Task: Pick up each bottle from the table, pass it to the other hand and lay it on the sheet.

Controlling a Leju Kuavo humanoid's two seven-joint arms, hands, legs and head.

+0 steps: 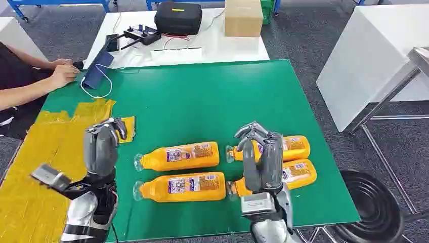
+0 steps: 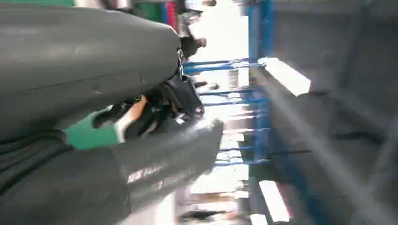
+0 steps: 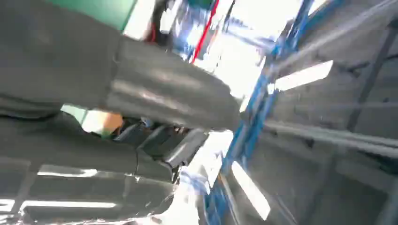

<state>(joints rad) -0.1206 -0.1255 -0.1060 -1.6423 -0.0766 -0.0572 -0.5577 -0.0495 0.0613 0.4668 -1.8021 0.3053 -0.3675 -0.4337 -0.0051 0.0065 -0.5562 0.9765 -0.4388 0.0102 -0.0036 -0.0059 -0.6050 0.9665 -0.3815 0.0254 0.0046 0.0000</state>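
- Right hand (image 1: 260,152) above right-side bottles (image 1: 296,159), fingers loosely curled, holding nothing.
- Bottles' long axes run left-right.
- Left hand (image 1: 103,144) empty, beside sheet (image 1: 35,167).

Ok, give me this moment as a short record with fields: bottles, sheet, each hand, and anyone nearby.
bottles: four orange bottles lying on the green table, in two pairs
sheet: yellow sheet at the table's left side, no bottle on it
left hand: left hand raised over the sheet's edge, holding nothing
right hand: right hand raised in front of the right pair, fingers apart
person: a person's hand rests at the far left corner
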